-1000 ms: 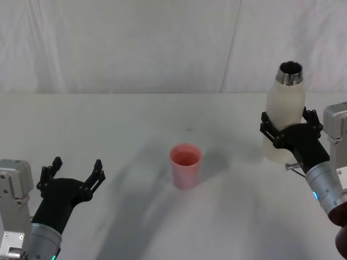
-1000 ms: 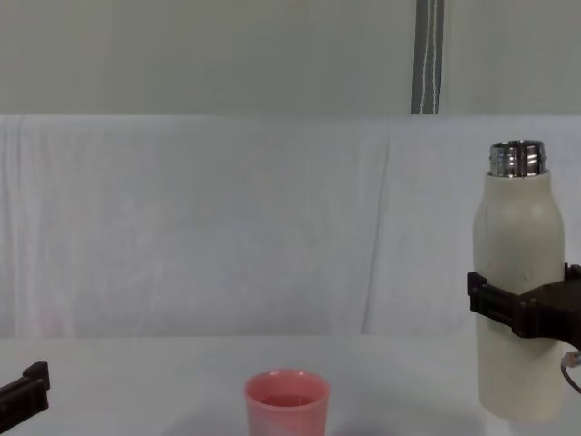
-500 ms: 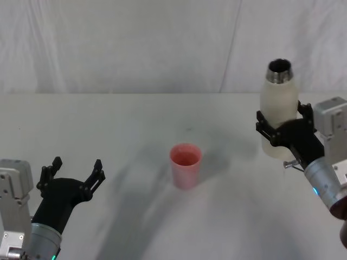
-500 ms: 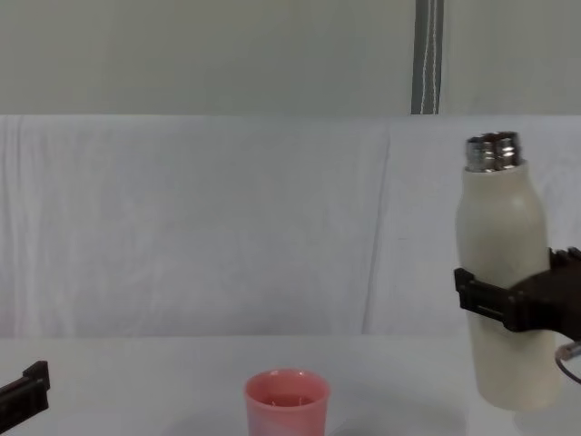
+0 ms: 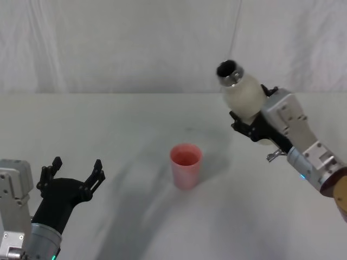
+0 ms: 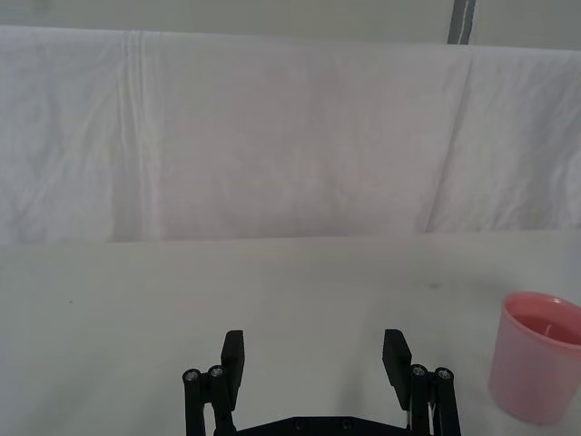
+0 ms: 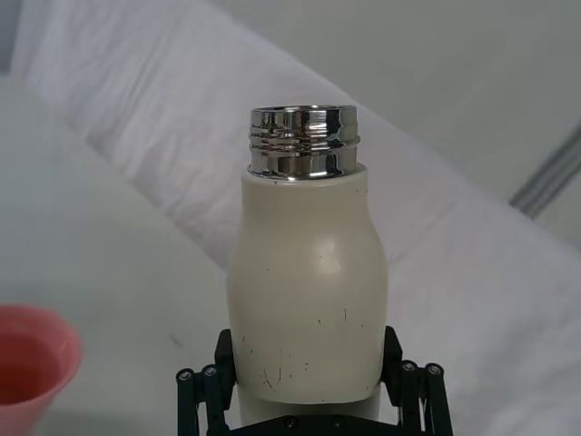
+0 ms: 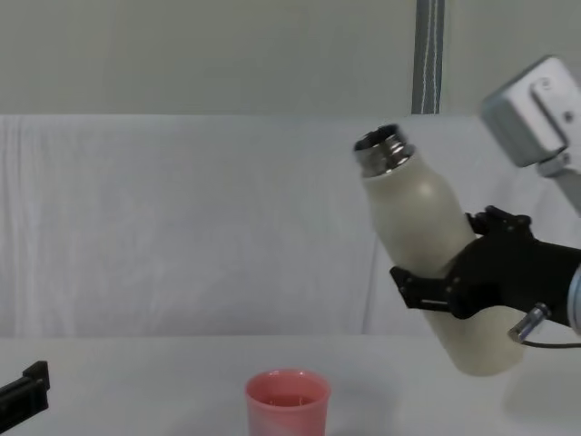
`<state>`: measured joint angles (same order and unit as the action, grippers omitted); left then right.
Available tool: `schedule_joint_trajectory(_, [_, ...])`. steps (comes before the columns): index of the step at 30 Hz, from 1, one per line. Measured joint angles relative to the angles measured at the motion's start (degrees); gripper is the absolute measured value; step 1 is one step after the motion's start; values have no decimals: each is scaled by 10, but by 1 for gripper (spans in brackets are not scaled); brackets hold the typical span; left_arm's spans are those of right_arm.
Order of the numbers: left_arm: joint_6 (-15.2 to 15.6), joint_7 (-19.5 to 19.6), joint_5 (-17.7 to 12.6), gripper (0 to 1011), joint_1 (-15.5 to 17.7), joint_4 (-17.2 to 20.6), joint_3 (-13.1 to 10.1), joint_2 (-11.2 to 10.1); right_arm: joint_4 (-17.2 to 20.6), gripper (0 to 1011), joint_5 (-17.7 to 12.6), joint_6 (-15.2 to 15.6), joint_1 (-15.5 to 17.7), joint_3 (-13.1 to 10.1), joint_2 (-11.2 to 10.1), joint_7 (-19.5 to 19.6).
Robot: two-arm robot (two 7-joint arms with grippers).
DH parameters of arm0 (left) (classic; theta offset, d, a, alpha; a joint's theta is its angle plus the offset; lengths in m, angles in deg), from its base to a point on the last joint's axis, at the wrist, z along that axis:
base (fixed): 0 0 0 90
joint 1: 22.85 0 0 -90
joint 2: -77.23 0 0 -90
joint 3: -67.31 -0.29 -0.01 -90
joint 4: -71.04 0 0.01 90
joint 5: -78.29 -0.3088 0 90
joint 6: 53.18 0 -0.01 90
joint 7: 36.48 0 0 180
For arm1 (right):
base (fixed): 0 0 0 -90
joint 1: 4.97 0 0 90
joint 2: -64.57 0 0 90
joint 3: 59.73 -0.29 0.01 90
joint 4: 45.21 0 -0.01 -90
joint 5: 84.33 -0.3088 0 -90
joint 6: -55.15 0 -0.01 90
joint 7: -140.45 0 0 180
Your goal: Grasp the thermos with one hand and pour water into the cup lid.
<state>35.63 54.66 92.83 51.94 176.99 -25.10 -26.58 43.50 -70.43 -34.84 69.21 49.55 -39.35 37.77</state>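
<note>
The right end effector reaches in from about 4 o'clock in the head view, its black fingers clamped around the lower body of the tall cream-white matte thermos, which it holds clear above the white-covered table. The forearm slants up toward the thermos, and the grey wrist housing sits high at 2 o'clock in the chest view.

The thermos is tilted: in the chest view its long axis runs from the base at lower right to the shiny threaded steel neck at upper left, the open mouth pointing to about 11 o'clock, toward the robot's left. In the right wrist view the thermos rises straight between the fingers, and its base is cut off by the frame edge.

The small pink translucent cup lid stands upright on the table, at about 8 o'clock from the thermos and well apart from it. In the chest view its lower part is cut off.

The left end effector is parked at 8 o'clock in the head view, fingers spread open and holding nothing.
</note>
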Motion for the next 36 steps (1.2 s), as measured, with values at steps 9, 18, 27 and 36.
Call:
schedule_joint_trajectory(9, [0,0,0,1001,0,0,0,0,15,950,83,25,-9,44,-19,2])
schedule_joint_trajectory(18, [0,0,0,1001,0,0,0,0,4,950,144,33,-14,69,-22,13])
schedule_joint_trajectory(27, [0,0,0,1001,0,0,0,0,-2,950,209,47,-23,90,-30,21])
schedule_joint_trajectory(36, [0,0,0,1001,0,0,0,0,0,950,265,62,-24,105,-38,30])
